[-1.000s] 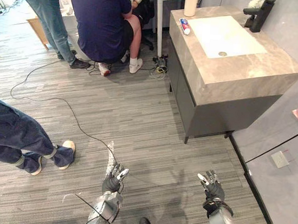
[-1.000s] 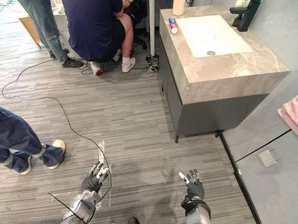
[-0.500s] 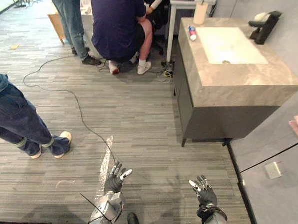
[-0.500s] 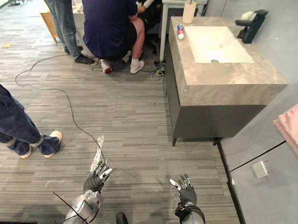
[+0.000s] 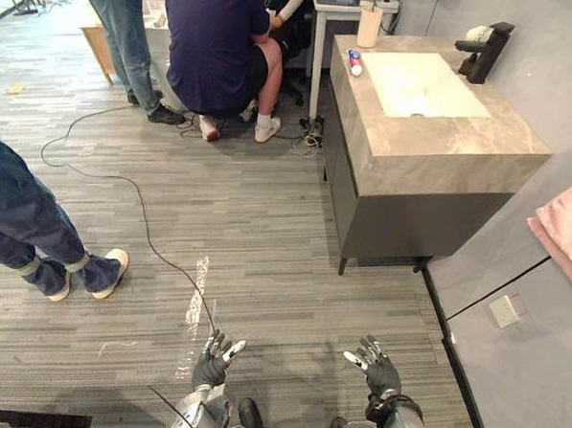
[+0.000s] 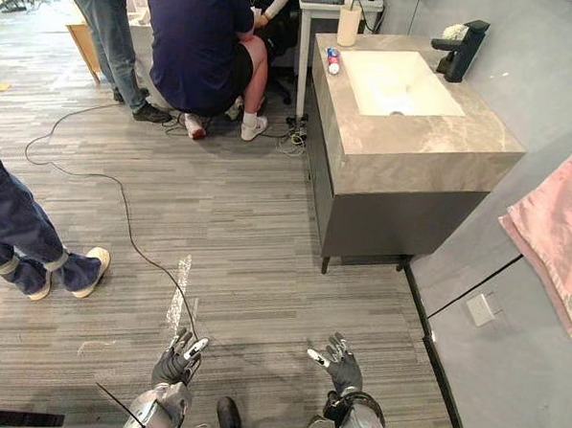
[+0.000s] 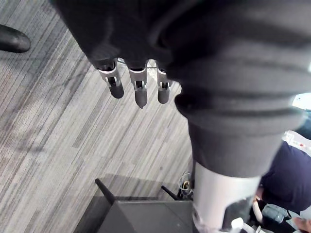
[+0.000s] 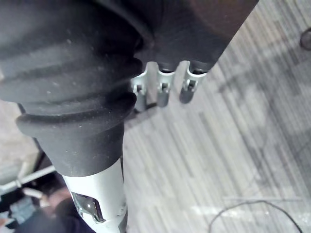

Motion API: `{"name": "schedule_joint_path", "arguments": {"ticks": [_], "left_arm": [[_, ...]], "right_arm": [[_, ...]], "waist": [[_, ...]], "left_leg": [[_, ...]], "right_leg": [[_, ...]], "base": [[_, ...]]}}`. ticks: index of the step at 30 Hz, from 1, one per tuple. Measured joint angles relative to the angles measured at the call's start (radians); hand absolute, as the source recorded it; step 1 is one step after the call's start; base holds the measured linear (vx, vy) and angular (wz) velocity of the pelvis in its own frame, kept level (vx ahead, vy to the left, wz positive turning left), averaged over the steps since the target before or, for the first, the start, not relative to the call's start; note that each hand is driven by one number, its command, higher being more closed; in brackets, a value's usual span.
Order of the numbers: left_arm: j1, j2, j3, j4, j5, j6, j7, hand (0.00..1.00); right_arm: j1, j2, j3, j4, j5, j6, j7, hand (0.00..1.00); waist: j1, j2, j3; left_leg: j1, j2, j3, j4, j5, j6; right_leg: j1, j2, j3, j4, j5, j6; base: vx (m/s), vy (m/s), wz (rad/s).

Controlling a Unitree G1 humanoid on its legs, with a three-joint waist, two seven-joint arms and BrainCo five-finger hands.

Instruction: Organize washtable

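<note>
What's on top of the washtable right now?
A tube lies left of the basin, a pale cup at the far corner, a black faucet on the right. The white item behind the faucet is mostly hidden.

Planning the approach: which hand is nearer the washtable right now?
Right. The right hand hovers over the floor short of the washtable, in line with its front; the left hand is level with it, farther left.

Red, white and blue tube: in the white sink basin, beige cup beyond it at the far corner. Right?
No: in the left eye view the red, white and blue tube lies on the stone countertop beside the white sink basin, not in it; the beige cup is beyond it at the far corner.
</note>
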Motion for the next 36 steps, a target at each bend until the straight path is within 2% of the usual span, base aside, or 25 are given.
{"name": "schedule_joint_path", "arguments": {"ticks": [4, 5, 6, 7, 8, 9, 12, 13, 15, 16, 18, 20, 21, 22, 23, 24, 25, 26, 27, 28, 29, 30, 31, 33, 36], "left_arm": [[0.001, -0.01, 0.001, -0.02, 0.006, -0.003, 0.003, 0.0], [0.013, -0.011, 0.005, -0.045, 0.019, -0.006, 0.003, 0.0], [0.019, -0.011, 0.008, -0.051, 0.026, -0.006, 0.004, 0.0], [0.031, -0.011, 0.022, -0.064, 0.041, -0.008, 0.004, 0.0], [0.033, -0.015, 0.03, -0.068, 0.041, -0.014, 0.005, 0.0], [0.034, -0.006, 0.057, -0.068, 0.041, -0.023, 0.016, 0.0], [0.037, -0.002, 0.065, -0.066, 0.041, -0.023, 0.021, 0.0], [0.036, -0.002, 0.062, -0.066, 0.041, -0.023, 0.021, 0.0], [0.035, -0.002, 0.057, -0.066, 0.041, -0.023, 0.02, 0.0], [0.033, -0.002, 0.057, -0.066, 0.041, -0.024, 0.02, 0.0], [0.026, 0.002, 0.032, -0.067, 0.041, -0.024, 0.018, 0.0], [0.019, 0.003, -0.011, -0.072, 0.041, -0.024, 0.016, 0.0], [0.015, -0.001, -0.048, -0.066, 0.04, -0.022, 0.012, 0.0], [0.015, -0.006, -0.073, -0.062, 0.04, -0.021, 0.009, 0.0], [0.011, -0.01, -0.12, -0.057, 0.04, -0.02, -0.001, 0.0], [-0.003, -0.021, -0.142, -0.056, 0.04, -0.02, -0.005, 0.0], [-0.019, -0.047, -0.139, -0.046, 0.038, -0.021, -0.007, 0.0], [-0.032, -0.052, -0.133, -0.04, 0.037, -0.021, -0.007, 0.0], [-0.061, -0.049, -0.122, -0.029, 0.038, -0.022, -0.008, 0.0], [-0.088, -0.046, -0.108, -0.016, 0.038, -0.022, -0.002, 0.0], [-0.095, -0.045, -0.094, -0.017, 0.038, -0.023, 0.001, 0.0], [-0.099, -0.043, -0.071, -0.018, 0.037, -0.025, 0.007, 0.0], [-0.097, -0.032, -0.059, -0.018, 0.037, -0.025, 0.014, 0.0], [-0.087, -0.024, -0.038, -0.019, 0.037, -0.023, 0.02, 0.0], [-0.037, -0.017, -0.034, -0.025, 0.038, -0.019, 0.02, 0.0]], "right_arm": [[-0.023, -0.007, 0.0, 0.002, 0.002, 0.0, 0.0, 0.0], [-0.024, -0.004, 0.005, 0.002, 0.002, -0.001, 0.0, 0.0], [-0.022, -0.004, 0.007, 0.002, 0.002, -0.001, 0.0, 0.0], [-0.015, -0.011, 0.015, 0.003, 0.002, -0.003, 0.0, 0.0], [-0.016, -0.012, 0.02, 0.002, 0.002, -0.005, 0.001, 0.0], [-0.02, -0.01, 0.047, -0.002, 0.002, -0.012, 0.003, 0.0], [-0.015, -0.014, 0.049, 0.0, 0.003, -0.015, 0.002, 0.0], [-0.016, -0.018, 0.048, 0.0, 0.004, -0.014, 0.002, 0.0], [-0.015, -0.019, 0.042, 0.0, 0.006, -0.014, 0.001, 0.0], [-0.016, -0.018, 0.039, 0.0, 0.007, -0.014, 0.001, 0.0], [-0.016, -0.012, 0.033, -0.002, 0.007, -0.012, 0.001, 0.0], [-0.009, 0.002, 0.011, -0.015, 0.016, -0.011, 0.0, 0.0], [0.004, -0.006, 0.0, -0.026, 0.02, -0.01, 0.0, 0.0], [0.002, -0.014, -0.007, -0.028, 0.023, -0.009, 0.0, 0.0], [0.001, -0.02, -0.03, -0.033, 0.025, -0.008, -0.001, 0.0], [0.001, -0.024, -0.041, -0.035, 0.027, -0.006, -0.002, 0.0], [-0.004, -0.025, -0.044, -0.046, 0.027, -0.005, -0.003, 0.0], [-0.01, -0.024, -0.044, -0.054, 0.027, -0.005, -0.005, 0.0], [-0.03, -0.021, -0.044, -0.073, 0.042, -0.009, -0.014, 0.0], [-0.048, -0.015, -0.045, -0.083, 0.068, -0.02, -0.025, 0.0], [-0.059, -0.01, -0.044, -0.083, 0.084, -0.026, -0.03, 0.0], [-0.074, 0.005, -0.04, -0.083, 0.106, -0.037, -0.043, 0.0], [-0.085, 0.019, -0.04, -0.083, 0.122, -0.04, -0.047, 0.0], [-0.089, 0.019, -0.022, -0.083, 0.123, -0.039, -0.045, 0.0], [-0.069, 0.013, -0.021, -0.081, 0.123, -0.036, -0.042, 0.0]], "waist": [[0.0, 0.0, 0.004], [0.0, -0.011, 0.016], [-0.003, -0.015, 0.019], [-0.007, -0.006, 0.026], [-0.007, -0.01, 0.027], [-0.004, -0.012, 0.036], [-0.007, 0.003, 0.058], [-0.007, 0.012, 0.072], [-0.011, 0.019, 0.079], [-0.013, 0.015, 0.081], [-0.011, -0.004, 0.088], [-0.02, -0.009, 0.081], [-0.029, 0.003, 0.066], [-0.03, 0.037, 0.059], [-0.032, 0.077, 0.047], [-0.034, 0.094, 0.041], [-0.03, 0.117, 0.042], [-0.03, 0.118, 0.042], [-0.031, 0.112, 0.046], [-0.031, 0.103, 0.052], [-0.026, 0.093, 0.059], [-0.016, 0.068, 0.067], [-0.002, 0.046, 0.068], [0.006, 0.026, 0.077], [0.011, 0.01, 0.082]], "left_leg": [[0.03, -0.035, -0.058, 0.0, -0.036, 0.028], [0.062, -0.048, -0.102, 0.001, -0.057, 0.044], [0.077, -0.053, -0.122, 0.001, -0.063, 0.053], [0.096, -0.053, -0.166, 0.007, -0.076, 0.072], [0.099, -0.051, -0.184, 0.009, -0.082, 0.08], [0.08, -0.041, -0.232, 0.045, -0.109, 0.098], [0.095, -0.041, -0.285, 0.081, -0.147, 0.106], [0.116, -0.041, -0.298, 0.086, -0.164, 0.106], [0.158, -0.046, -0.324, 0.089, -0.207, 0.09], [0.169, -0.049, -0.328, 0.091, -0.214, 0.079], [0.225, -0.06, -0.337, 0.11, -0.281, 0.04], [0.269, -0.059, -0.348, 0.114, -0.35, -0.004], [0.286, -0.038, -0.359, 0.132, -0.402, -0.029], [0.275, -0.016, -0.356, 0.17, -0.424, -0.054], [0.217, 0.025, -0.332, 0.308, -0.445, -0.104], [0.174, 0.049, -0.308, 0.435, -0.442, -0.193], [0.12, 0.089, -0.272, 0.603, -0.399, -0.283], [0.082, 0.107, -0.254, 0.701, -0.348, -0.279], [-0.003, 0.154, -0.203, 0.929, -0.292, -0.284], [-0.072, 0.2, -0.153, 1.104, -0.296, -0.276], [-0.092, 0.218, -0.122, 1.156, -0.299, -0.272], [-0.126, 0.244, -0.06, 1.182, -0.328, -0.216], [-0.165, 0.269, -0.017, 1.149, -0.365, -0.141], [-0.228, 0.307, -0.032, 1.012, -0.399, -0.082], [-0.256, 0.322, -0.202, 0.686, -0.394, -0.09]], "right_leg": [[-0.017, -0.055, -0.027, 0.168, -0.005, 0.014], [-0.065, -0.1, -0.02, 0.365, 0.014, -0.015], [-0.086, -0.114, -0.012, 0.445, 0.039, -0.05], [-0.139, -0.115, 0.019, 0.553, 0.044, -0.063], [-0.162, -0.104, 0.023, 0.573, 0.0, -0.061], [-0.23, -0.068, 0.011, 0.562, -0.074, -0.068], [-0.274, -0.033, -0.009, 0.408, -0.068, -0.059], [-0.276, -0.018, -0.013, 0.307, -0.043, -0.043], [-0.287, 0.004, -0.036, -0.007, 0.097, -0.003], [-0.296, 0.0, -0.051, -0.051, 0.12, 0.006], [-0.351, -0.008, -0.121, -0.08, 0.146, -0.015], [-0.342, 0.002, -0.139, -0.071, 0.164, -0.065], [-0.339, 0.031, -0.128, -0.052, 0.223, -0.117], [-0.343, 0.044, -0.131, -0.03, 0.23, -0.119], [-0.342, 0.065, -0.141, -0.008, 0.235, -0.126], [-0.324, 0.072, -0.163, -0.001, 0.245, -0.158], [-0.287, 0.102, -0.165, 0.012, 0.212, -0.183], [-0.272, 0.111, -0.159, 0.02, 0.191, -0.19], [-0.227, 0.129, -0.144, 0.016, 0.155, -0.191], [-0.164, 0.157, -0.12, -0.02, 0.145, -0.194], [-0.125, 0.17, -0.095, -0.044, 0.144, -0.195], [-0.058, 0.181, -0.037, -0.085, 0.143, -0.195], [-0.014, 0.186, 0.034, -0.112, 0.137, -0.187], [0.022, 0.186, 0.125, -0.111, 0.106, -0.173], [0.039, 0.168, 0.275, -0.038, 0.028, -0.129]], "base": [[0.17, 0.116, 0.5], [0.16, 0.132, 0.85], [0.19, 0.111, 1.04], [0.18, 0.063, 0.75], [0.31, 0.093, 1.01], [0.25, 0.069, 0.78], [0.22, 0.037, 0.68], [0.29, 0.01, 0.54], [0.39, -0.031, 0.45], [0.49, -0.085, 0.38], [0.6, -0.145, 0.27], [0.67, -0.188, 0.31], [0.69, -0.217, 0.29], [0.87, -0.284, 0.14], [0.73, -0.239, 0.05], [0.87, -0.29, -0.04], [0.57, -0.189, -0.11], [0.67, -0.204, -0.26], [0.6, -0.176, -0.36], [0.56, -0.166, -0.48], [0.49, -0.126, -0.76], [0.45, -0.065, -1.11], [0.5, -0.011, -1.23], [0.45, 0.127, -1.47], [0.29, 0.249, -1.58]]}}
